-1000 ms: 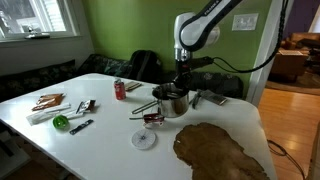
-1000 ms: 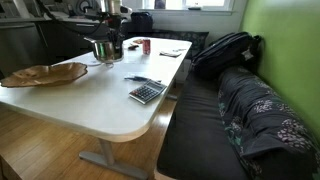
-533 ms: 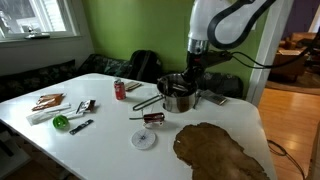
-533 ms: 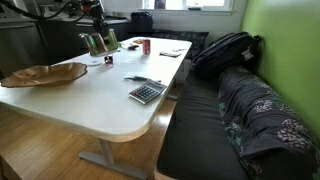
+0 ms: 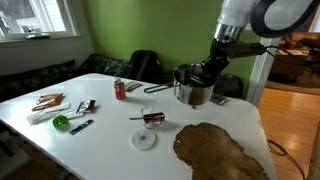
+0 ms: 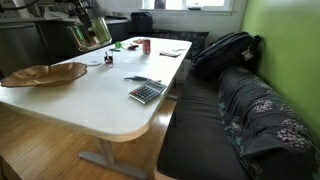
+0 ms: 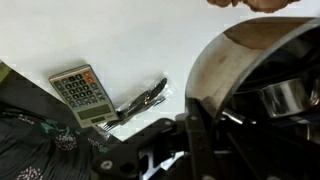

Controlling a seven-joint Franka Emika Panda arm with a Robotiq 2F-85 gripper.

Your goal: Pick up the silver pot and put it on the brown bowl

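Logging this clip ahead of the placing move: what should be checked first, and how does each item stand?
1. Silver pot off the table: ok, lifted.
2. Gripper shut on the pot's rim: ok.
3. Pot over the brown bowl: not ok, it appears short of it.
4. Bowl free of objects: ok.
5. Pot held level: cannot tell.
6. Pot's handle apart from the red soda can: ok.

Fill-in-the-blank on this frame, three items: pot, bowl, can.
1. The end effector holds the silver pot up in the ____, off the table.
2. The brown bowl has ____ in it.
3. The soda can is ____ in colour.
Missing words: air; nothing; red.
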